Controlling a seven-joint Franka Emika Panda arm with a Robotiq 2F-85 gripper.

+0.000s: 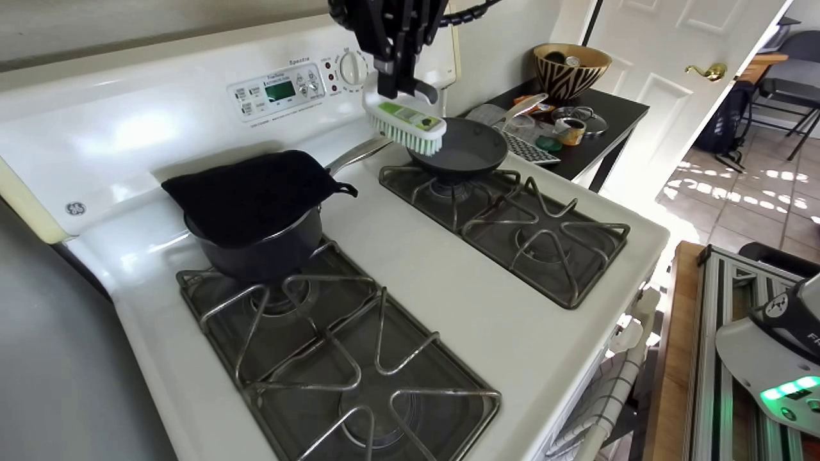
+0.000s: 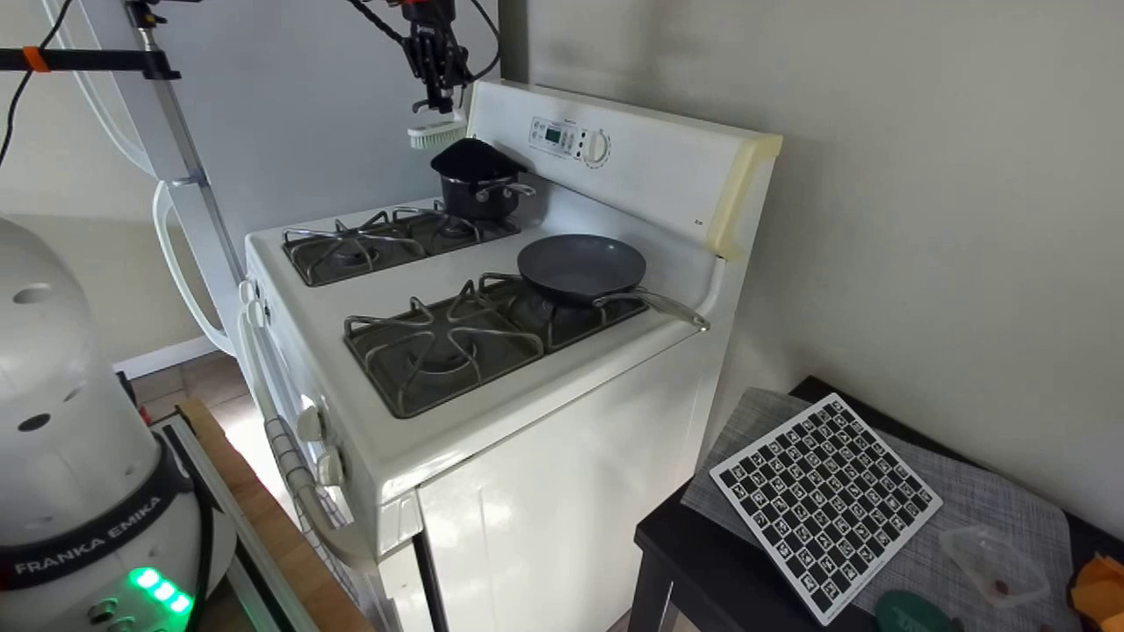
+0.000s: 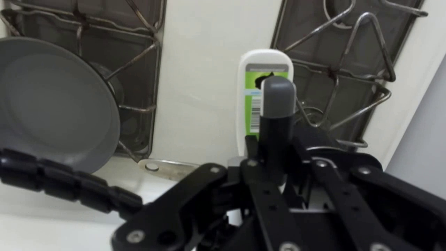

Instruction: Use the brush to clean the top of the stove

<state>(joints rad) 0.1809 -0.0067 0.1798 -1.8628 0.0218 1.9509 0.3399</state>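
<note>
The brush (image 1: 408,123) has a white body, a green label and light green-white bristles pointing down. It is held in the air, roughly level, above the back of the stove (image 1: 410,269). It also shows in an exterior view (image 2: 436,134) and in the wrist view (image 3: 255,111), with a dark, grey-tipped part of my gripper over the label. My gripper (image 1: 398,80) is shut on the brush handle; the jaws hide part of the handle. The bristles touch nothing. The stove is white with black burner areas, metal grates and a back panel with a green display.
A black pot (image 1: 262,246) with a black cover and metal handle stands on a back burner. A grey skillet (image 2: 580,268) stands on the other back burner, its handle over the stove's edge. A black side table (image 2: 685,549) bears a patterned board (image 2: 825,509).
</note>
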